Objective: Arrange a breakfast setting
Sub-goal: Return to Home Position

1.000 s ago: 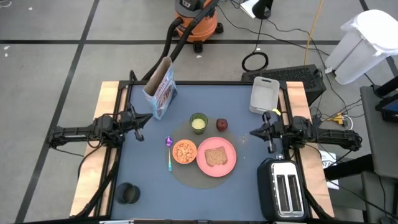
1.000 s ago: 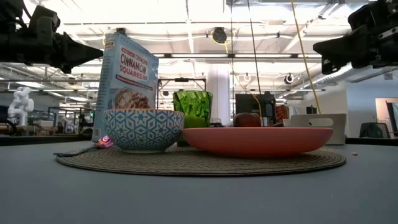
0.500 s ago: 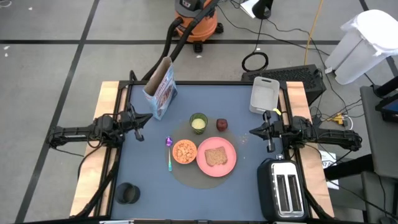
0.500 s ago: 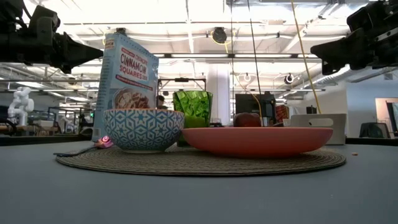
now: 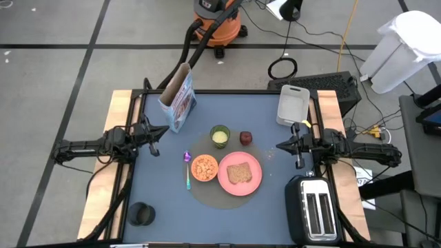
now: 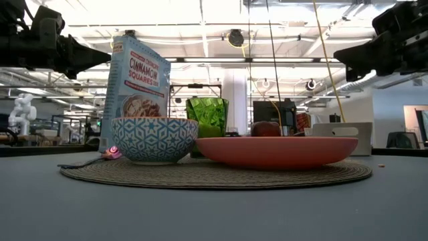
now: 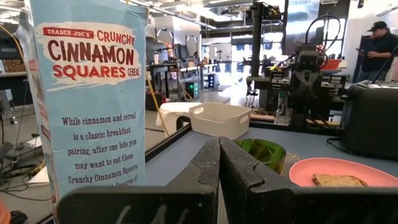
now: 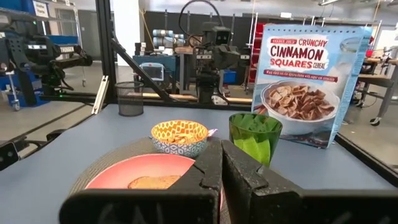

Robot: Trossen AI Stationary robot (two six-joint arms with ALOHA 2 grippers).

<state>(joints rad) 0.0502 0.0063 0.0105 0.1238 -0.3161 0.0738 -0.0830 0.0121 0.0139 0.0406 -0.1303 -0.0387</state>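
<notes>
Blue-grey table, cluttered workshop beyond. Round mat mid-table holds pink plate with toast, orange bowl, spoon; green cup and apple at its far rim. Cereal box toward far-left corner. Left gripper at left edge, right gripper at right edge, both pinched closed, empty. Setting sits between them, likely clear of either arm's way home.

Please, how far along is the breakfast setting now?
Done: toast on the plate, filled bowl with the spoon beside it, cup and apple nearby. In hand: nothing; left gripper and right gripper, jaws shut, wait at the sides of the table. Left: nothing apparent.
</notes>
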